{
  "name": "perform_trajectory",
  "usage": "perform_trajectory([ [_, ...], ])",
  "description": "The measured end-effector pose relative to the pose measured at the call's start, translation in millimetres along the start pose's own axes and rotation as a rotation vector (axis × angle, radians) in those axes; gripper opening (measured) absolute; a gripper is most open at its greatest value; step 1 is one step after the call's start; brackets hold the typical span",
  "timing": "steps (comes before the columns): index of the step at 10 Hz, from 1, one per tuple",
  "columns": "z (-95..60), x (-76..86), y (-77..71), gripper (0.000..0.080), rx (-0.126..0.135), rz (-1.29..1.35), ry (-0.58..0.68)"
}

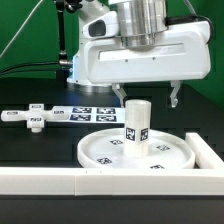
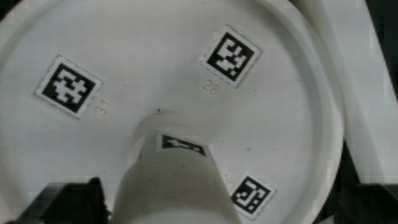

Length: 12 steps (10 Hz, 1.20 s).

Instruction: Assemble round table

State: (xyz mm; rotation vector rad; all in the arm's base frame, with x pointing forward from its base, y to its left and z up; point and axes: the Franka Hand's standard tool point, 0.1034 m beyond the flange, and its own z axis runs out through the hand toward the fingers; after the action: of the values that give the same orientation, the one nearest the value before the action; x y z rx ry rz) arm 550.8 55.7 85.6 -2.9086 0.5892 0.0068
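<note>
The large rimmed round disc (image 1: 140,152) lies flat on the black table, with the short cylindrical post (image 1: 137,122) standing upright on its middle. My gripper (image 1: 149,100) hangs open just above the post's top. Its left finger is close beside the post and its right finger is well off to the side. In the wrist view the disc (image 2: 125,60) fills the picture and the post (image 2: 199,165) rises between the dark fingers (image 2: 75,203). Nothing is gripped. The flat cross-shaped foot piece (image 1: 33,119) lies at the exterior view's left.
The marker board (image 1: 88,113) lies behind the disc, next to the foot piece. The long white border wall (image 1: 90,185) runs along the front and turns up the exterior view's right (image 1: 208,152), close to the disc's rim.
</note>
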Motion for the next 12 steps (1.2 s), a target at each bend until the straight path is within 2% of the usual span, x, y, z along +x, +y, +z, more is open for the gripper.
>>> perform_trajectory([
  [2,-0.1,-0.4,2.2,0.0649,-0.008,-0.176,0.003],
  [4,-4.7,-10.7,14.1,0.0649,-0.020,-0.328,0.007],
  [7,-37.7,-18.3,61.2,0.0649,-0.012,-0.419,0.012],
  [8,-42.4,-19.9,72.9,0.0649,0.002,-0.375,-0.003],
  [11,-40.0,-20.5,75.1,0.0649,-0.001,-0.382,-0.009],
  [12,-38.8,-19.4,87.0,0.0649,-0.027,-0.539,-0.009],
])
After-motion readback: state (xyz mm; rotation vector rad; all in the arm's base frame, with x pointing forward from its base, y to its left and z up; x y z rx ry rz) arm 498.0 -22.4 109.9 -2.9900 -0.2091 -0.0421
